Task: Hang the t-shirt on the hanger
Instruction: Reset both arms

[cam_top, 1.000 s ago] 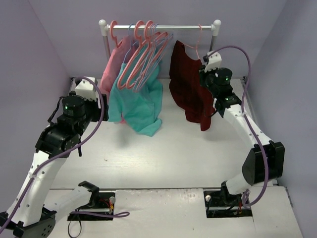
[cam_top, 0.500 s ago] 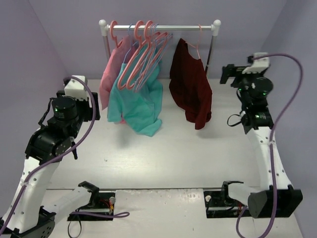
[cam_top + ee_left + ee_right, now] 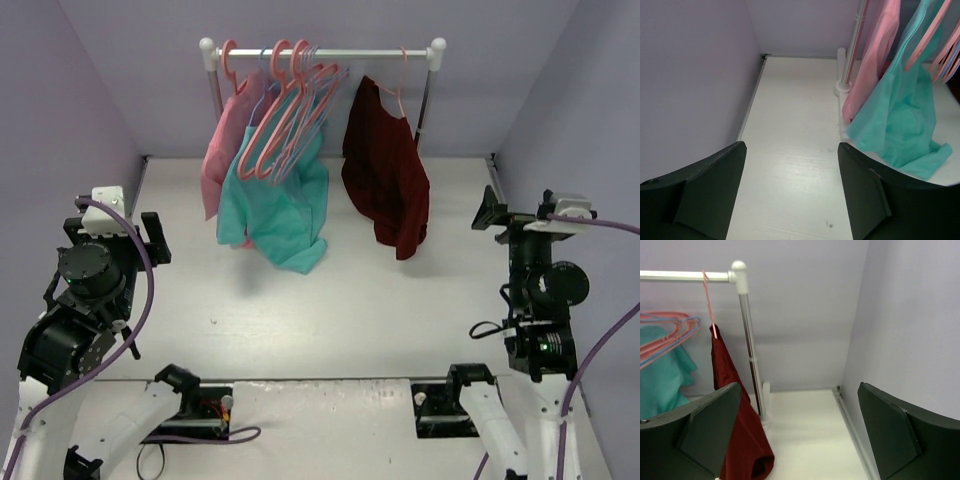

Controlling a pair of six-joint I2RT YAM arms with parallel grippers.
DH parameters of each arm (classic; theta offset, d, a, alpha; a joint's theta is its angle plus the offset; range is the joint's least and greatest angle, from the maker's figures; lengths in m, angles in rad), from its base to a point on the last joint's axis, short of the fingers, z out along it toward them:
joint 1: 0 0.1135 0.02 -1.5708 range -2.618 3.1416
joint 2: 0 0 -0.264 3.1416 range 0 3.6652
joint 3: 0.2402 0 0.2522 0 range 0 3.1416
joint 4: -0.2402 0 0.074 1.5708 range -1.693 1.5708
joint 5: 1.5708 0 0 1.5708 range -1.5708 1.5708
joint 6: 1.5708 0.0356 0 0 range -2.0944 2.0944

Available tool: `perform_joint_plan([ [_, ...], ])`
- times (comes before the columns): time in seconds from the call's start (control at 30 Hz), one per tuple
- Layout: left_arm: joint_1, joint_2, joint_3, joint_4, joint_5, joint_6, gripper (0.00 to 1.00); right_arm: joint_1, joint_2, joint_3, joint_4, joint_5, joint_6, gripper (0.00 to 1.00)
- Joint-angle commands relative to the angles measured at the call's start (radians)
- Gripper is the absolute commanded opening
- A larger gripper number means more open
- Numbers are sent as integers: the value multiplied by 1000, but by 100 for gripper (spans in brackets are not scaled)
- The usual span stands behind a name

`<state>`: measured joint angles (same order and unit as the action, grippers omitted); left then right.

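Observation:
The dark maroon t-shirt (image 3: 385, 185) hangs from the thin pink hanger (image 3: 398, 92), whose hook sits over the right end of the rail (image 3: 330, 53). In the right wrist view the t-shirt (image 3: 747, 440) droops left of the rail's post, under the hanger's hook (image 3: 707, 295). My right gripper (image 3: 520, 215) is open and empty near the right wall, well clear of the shirt; the wrist view shows the t-shirt's lower part, the rail's post, the wall and table between the spread fingers of that gripper (image 3: 799, 405). My left gripper (image 3: 112, 232) is open and empty by the left wall, its fingers wide apart over bare table (image 3: 791, 170).
A teal garment (image 3: 285, 210) and a pink garment (image 3: 220, 160) hang at the rail's left part with several empty pink hangers (image 3: 285, 110). The teal garment (image 3: 900, 115) trails down to the table. Purple walls close in on both sides, and the rail's posts stand at the back.
My right gripper left the t-shirt, opened wide and drew back to the near right. The left arm pulled back toward the near left. The t-shirt stays hanging.

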<state>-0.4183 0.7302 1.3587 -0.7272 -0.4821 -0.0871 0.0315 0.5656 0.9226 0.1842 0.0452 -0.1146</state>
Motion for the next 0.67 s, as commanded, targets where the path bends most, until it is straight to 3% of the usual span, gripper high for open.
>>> perform_joint_plan([
  [0.0,4,-74,-118,115,-18,4,70,16,54,19,-34,96,69,100],
  [0.63,4,-49,-78,111,-78,-9,71,56,185,121,-46,289,112,100],
])
